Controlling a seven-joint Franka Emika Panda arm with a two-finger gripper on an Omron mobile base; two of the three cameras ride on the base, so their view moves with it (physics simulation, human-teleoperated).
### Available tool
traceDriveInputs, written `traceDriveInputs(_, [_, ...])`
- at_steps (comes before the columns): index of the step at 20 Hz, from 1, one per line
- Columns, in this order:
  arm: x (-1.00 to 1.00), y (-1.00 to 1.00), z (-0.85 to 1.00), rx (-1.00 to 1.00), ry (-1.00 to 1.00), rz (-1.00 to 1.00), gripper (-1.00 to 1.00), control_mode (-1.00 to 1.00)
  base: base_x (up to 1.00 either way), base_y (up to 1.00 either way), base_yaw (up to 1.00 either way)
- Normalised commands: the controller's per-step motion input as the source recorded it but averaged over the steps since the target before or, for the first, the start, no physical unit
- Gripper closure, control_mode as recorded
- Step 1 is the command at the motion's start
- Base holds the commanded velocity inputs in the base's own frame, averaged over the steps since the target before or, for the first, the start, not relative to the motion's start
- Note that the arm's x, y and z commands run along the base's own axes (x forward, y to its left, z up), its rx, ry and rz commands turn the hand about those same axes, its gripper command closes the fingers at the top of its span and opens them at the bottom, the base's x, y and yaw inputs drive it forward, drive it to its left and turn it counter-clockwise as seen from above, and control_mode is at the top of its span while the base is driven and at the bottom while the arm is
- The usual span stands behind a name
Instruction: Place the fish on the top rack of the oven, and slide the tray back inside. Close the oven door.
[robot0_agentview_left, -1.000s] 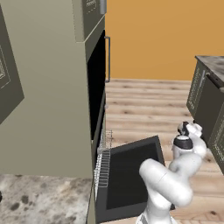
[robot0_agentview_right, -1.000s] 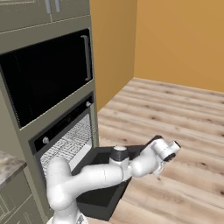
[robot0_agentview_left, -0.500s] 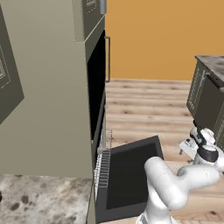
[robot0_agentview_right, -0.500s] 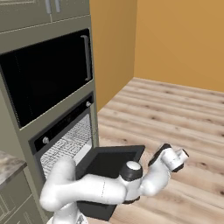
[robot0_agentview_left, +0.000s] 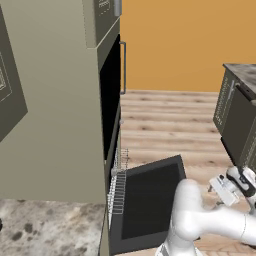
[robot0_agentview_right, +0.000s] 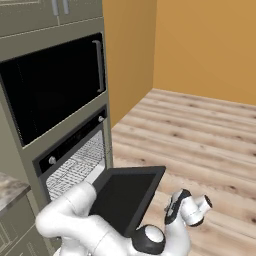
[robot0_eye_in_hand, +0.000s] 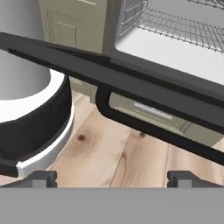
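While the oven door (robot0_agentview_left: 150, 202) hangs folded down flat in front of the oven, its black bar handle (robot0_eye_in_hand: 144, 124) runs slantwise across the hand view, above and ahead of the two finger tips, with bare wooden floor (robot0_eye_in_hand: 113, 159) between them. The gripper (robot0_eye_in_hand: 111, 179) sits low, below the door's edge and just outside its free end, and it touches nothing. Its jaws stand wide apart and hold nothing; the handle is not between them.

Behind the door, the top rack (robot0_agentview_right: 75, 162) shows as a silver wire grid inside the open cavity in the right base view; from the left base view its end (robot0_agentview_left: 119, 187) juts a little past the oven front, above the hinge side of the door. In the hand view the same grid (robot0_eye_in_hand: 175, 22) shows beyond the door's edge. Whether the fish lies on it cannot be told.

The arm (robot0_agentview_left: 200, 220) bends low over the floor to the right of the door, and the gripper (robot0_agentview_left: 220, 192) is at its far end.
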Motion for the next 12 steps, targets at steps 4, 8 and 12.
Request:
traceDriveInputs(4, [0.04, 0.17, -0.25, 0.04, -0.03, -0.10, -1.00, -1.00, 0.00, 0.00, 0.00])
traceDriveInputs(8, [0.27, -0.04, -0.03, 0.00, 0.00, -0.05, -1.00, -1.00, 0.00, 0.00, 0.00])
traceDriveInputs(12, [0.04, -0.28, -0.41, 0.01, 0.01, 0.00, -1.00, -1.00, 0.00, 0.00, 0.00])
